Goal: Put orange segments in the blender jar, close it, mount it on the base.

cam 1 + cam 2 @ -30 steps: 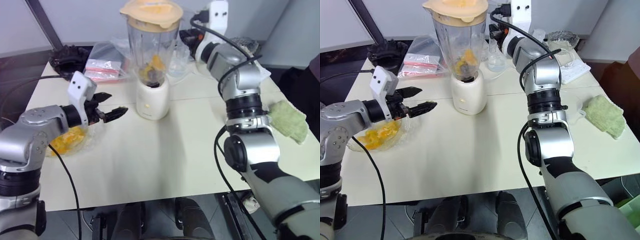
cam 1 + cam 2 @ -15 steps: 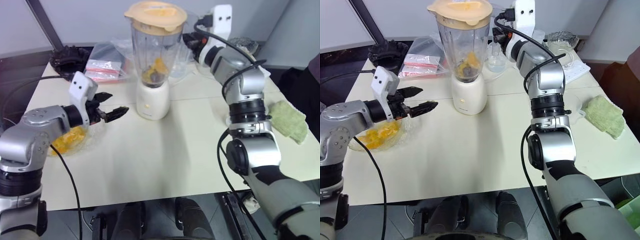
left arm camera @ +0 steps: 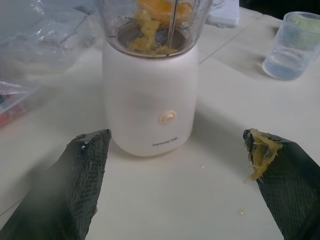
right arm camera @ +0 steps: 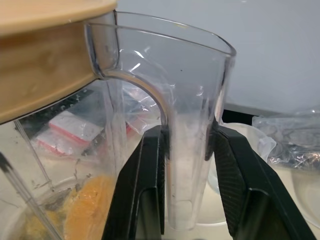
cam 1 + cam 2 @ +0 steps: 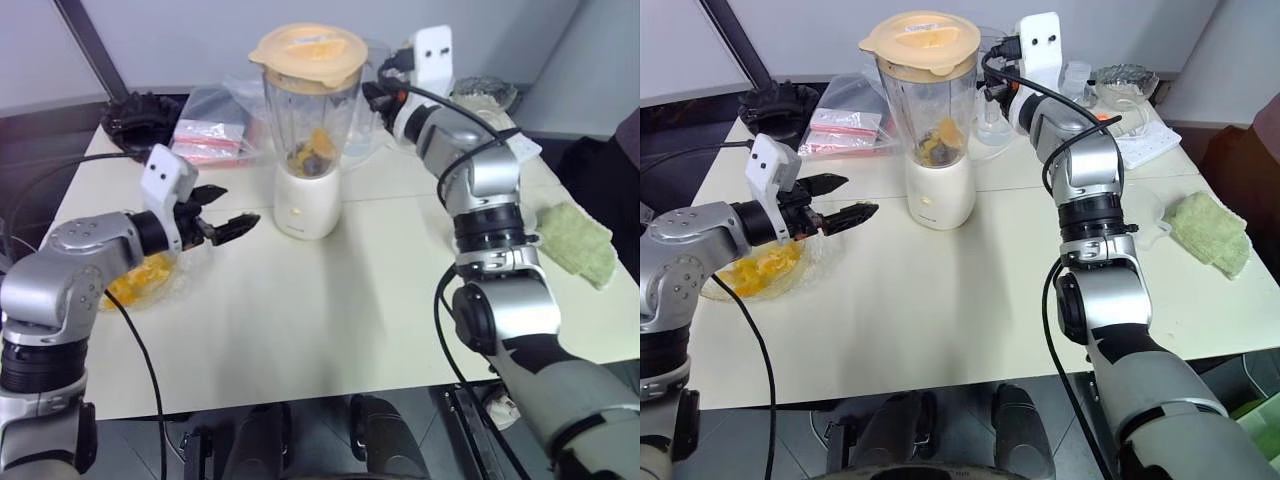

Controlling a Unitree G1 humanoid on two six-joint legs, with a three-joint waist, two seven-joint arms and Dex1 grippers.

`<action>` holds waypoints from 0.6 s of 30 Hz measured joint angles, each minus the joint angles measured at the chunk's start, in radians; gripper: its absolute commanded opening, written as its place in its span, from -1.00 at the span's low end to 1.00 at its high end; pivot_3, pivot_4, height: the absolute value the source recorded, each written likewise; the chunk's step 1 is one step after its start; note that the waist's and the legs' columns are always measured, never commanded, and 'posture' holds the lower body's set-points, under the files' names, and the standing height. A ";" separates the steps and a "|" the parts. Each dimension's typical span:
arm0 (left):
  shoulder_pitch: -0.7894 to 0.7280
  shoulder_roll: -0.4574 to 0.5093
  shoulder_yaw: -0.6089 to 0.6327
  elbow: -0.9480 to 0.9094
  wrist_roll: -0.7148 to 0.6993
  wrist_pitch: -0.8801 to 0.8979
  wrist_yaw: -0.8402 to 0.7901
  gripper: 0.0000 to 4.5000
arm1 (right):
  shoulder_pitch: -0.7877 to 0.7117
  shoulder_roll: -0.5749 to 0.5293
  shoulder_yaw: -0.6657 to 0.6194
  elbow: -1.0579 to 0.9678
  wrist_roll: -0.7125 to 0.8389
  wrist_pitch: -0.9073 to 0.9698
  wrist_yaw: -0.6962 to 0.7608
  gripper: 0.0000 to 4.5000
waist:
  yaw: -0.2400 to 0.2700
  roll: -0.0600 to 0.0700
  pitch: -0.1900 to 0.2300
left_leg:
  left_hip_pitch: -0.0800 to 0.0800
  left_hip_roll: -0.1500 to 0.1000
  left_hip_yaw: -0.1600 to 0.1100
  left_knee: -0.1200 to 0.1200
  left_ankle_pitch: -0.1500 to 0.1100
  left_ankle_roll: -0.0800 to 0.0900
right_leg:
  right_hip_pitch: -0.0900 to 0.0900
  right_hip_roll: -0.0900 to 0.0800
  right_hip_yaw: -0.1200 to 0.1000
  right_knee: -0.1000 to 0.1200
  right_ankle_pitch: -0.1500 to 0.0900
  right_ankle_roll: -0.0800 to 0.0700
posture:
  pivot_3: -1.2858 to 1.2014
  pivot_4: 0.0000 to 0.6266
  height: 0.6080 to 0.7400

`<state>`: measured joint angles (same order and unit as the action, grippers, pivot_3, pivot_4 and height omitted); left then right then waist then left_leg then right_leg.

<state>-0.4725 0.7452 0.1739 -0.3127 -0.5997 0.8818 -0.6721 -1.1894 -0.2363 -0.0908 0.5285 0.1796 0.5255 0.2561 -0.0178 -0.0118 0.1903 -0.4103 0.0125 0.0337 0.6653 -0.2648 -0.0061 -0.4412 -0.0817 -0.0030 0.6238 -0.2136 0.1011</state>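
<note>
The blender jar, clear and capped with a peach lid, stands upright on the cream base. Orange segments lie at its bottom by the blade. My right gripper is shut on the jar's handle, reaching in from the right side of the jar. My left gripper hovers open just left of the base, holding nothing; orange pulp sticks to one finger. More segments lie in a glass bowl under the left arm.
Plastic bags and a black object lie at the back left. A clear cup stands behind the blender, a glass dish at the back right, a green cloth at the right edge.
The right gripper has sunk a little with the jar, which now sits lower and straighter on the base. The left gripper has kept still.
</note>
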 measured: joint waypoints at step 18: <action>0.028 -0.019 -0.001 -0.006 0.000 -0.013 0.023 0.99 | 0.062 0.043 0.007 -0.173 -0.009 0.123 -0.063 -0.63 | -0.004 -0.001 -0.001 | 0.003 0.000 -0.003 0.001 0.000 0.000 | 0.001 0.001 0.000 0.005 0.000 0.000 | 0.03 -0.52 1.00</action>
<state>-0.4448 0.7267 0.1732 -0.3182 -0.5999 0.8685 -0.6493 -1.1276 -0.1937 -0.0837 0.3560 0.1710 0.6483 0.1929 -0.0220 -0.0131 0.1892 -0.4070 0.0126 0.0303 0.6664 -0.2646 -0.0063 -0.4401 -0.0812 -0.0027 0.6285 -0.2138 0.1008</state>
